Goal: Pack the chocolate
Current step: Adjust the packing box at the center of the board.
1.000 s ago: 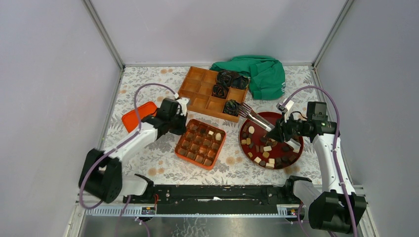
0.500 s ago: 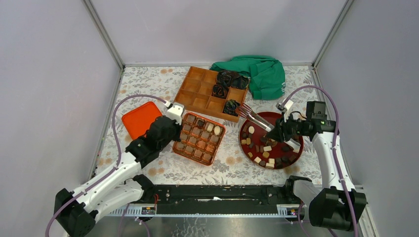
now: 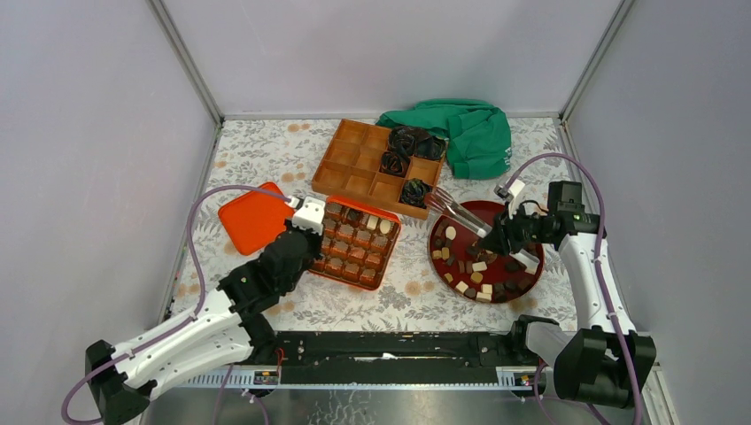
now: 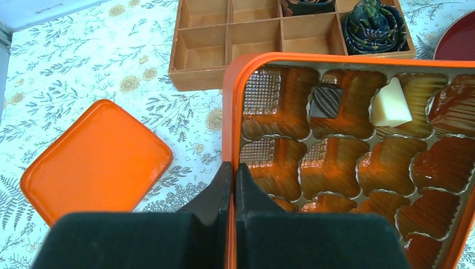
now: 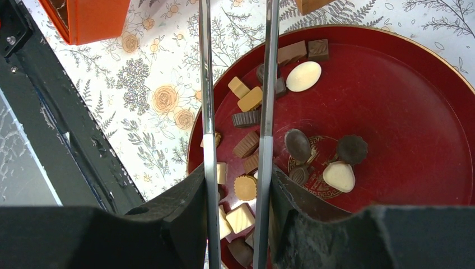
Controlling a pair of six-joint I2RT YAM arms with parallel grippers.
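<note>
Orange tray [image 4: 229,112] farther left, chocolates [image 3: 354,240] inside

Bright, even overhead light; shadows faint and soft; small glints on the glossy cups of the orange tray [image 4: 228,123] and along the tongs [image 5: 205,84]; both wrist views blur at the bottom edge, where the dark fingers [image 4: 218,189] sit close.

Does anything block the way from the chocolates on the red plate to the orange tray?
Nothing visible. Only bare tablecloth separates the red plate of chocolates from the open orange tray; its lid lies to the left; the left pincer clamps the tray's left rim.
</note>
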